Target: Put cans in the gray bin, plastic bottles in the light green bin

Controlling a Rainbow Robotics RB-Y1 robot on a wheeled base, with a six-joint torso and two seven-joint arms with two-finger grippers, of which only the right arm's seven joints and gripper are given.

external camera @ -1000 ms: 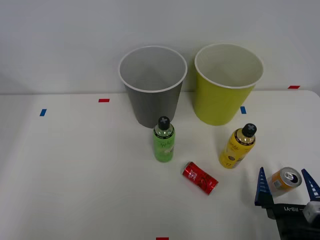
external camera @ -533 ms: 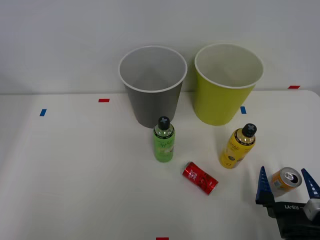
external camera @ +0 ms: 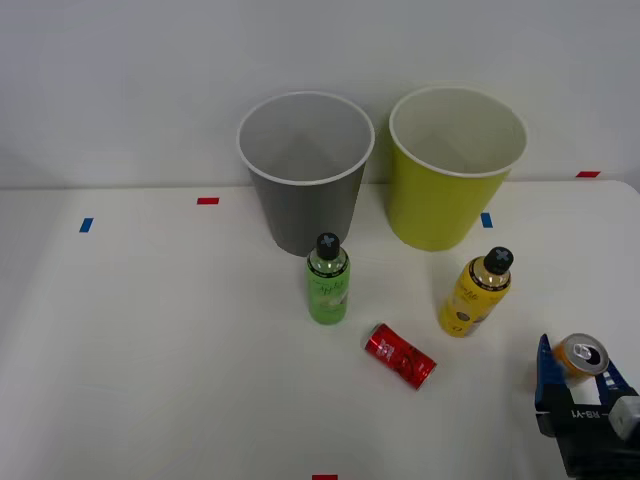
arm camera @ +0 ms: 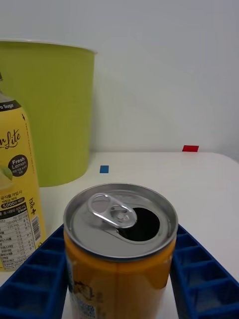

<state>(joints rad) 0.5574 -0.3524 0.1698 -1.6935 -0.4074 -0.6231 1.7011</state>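
Note:
An orange can (external camera: pixel 583 354) with an opened silver top stands upright near the table's front right, and my right gripper (external camera: pixel 578 364) is shut on it. In the wrist view the can (arm camera: pixel 119 249) sits between my blue ribbed fingers (arm camera: pixel 35 274), which press on both of its sides. A red can (external camera: pixel 400 356) lies on its side in the middle. Beside it stand a green bottle (external camera: pixel 327 285) and a yellow bottle (external camera: pixel 475 295), both black-capped. The gray bin (external camera: pixel 305 200) and the light green bin (external camera: pixel 440 205) stand at the back.
Small tape marks dot the white table: red (external camera: pixel 207 201) and blue (external camera: pixel 86 225) at the left, blue (external camera: pixel 486 220) beside the light green bin. The yellow bottle (arm camera: pixel 15 189) is close to the held can. The table's right edge runs near my gripper.
My right gripper's fingers, open around the orange can a second ago, have come together onto its sides. The can and the other things have stayed in place.

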